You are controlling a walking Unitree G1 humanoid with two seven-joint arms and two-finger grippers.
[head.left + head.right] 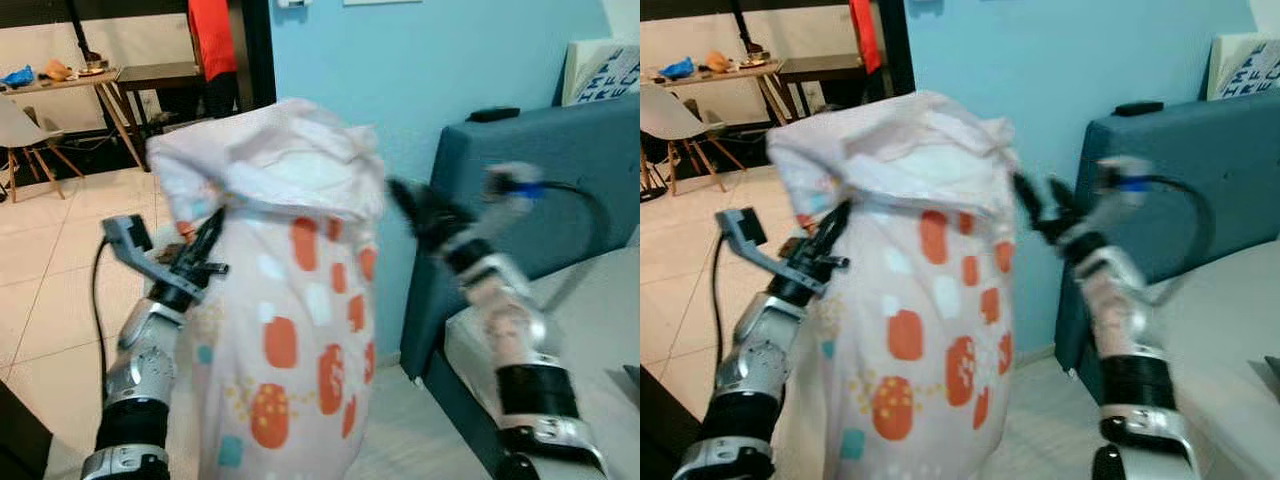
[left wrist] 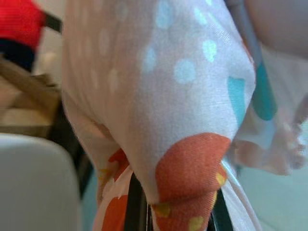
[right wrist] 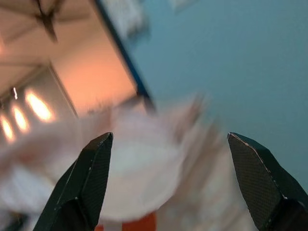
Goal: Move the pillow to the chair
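Closest to me, my left gripper (image 1: 205, 245) is clamped on the pillow (image 1: 290, 300), which hangs in the air in front of me, its fabric bunched between the fingers. My right gripper (image 3: 168, 178) is spread wide with nothing in it, just off the pillow's right edge. Beyond are open floor tiles (image 1: 60, 260), the bed with a blue headboard (image 1: 540, 190) at right, and a white chair (image 1: 25, 125) far left.

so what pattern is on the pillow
White pillow with orange and pale blue blotches, clearest in the left eye view.
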